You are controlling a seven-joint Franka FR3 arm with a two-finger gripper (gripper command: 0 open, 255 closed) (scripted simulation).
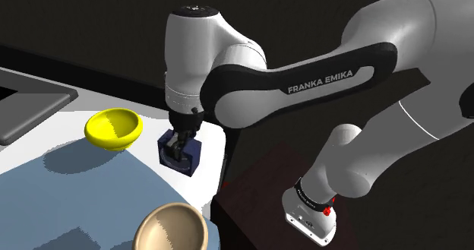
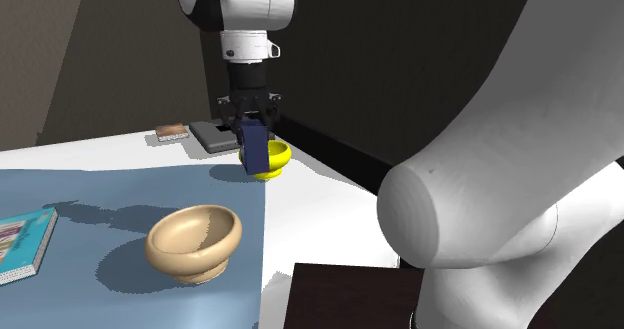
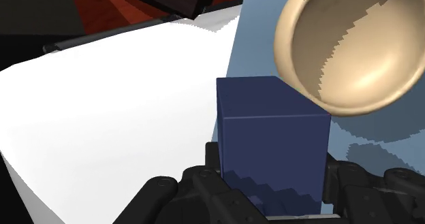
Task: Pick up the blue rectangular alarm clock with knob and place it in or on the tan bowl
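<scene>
The alarm clock (image 1: 182,154) is a plain dark blue box, and my gripper (image 1: 181,142) is shut on it near the white table's edge by the stand. In the second exterior view the clock (image 2: 256,147) hangs under the gripper (image 2: 255,125), in front of a yellow bowl. From the wrist, the black fingers (image 3: 212,163) clasp both sides of the clock (image 3: 272,137), the gripper (image 3: 272,171) straddling it. I cannot tell whether the clock touches the table. The tan bowl (image 1: 173,229) (image 2: 193,239) (image 3: 347,45) stands upright on the blue mat, apart from the clock.
A yellow bowl (image 1: 114,128) (image 2: 276,160) sits close beside the clock. The blue mat (image 1: 68,195) (image 2: 100,202) covers part of the white table. A book (image 2: 22,242) lies on the mat's left side. A grey flat slab (image 1: 23,108) (image 2: 215,135) lies at the back. The dark stand (image 1: 258,203) borders the table.
</scene>
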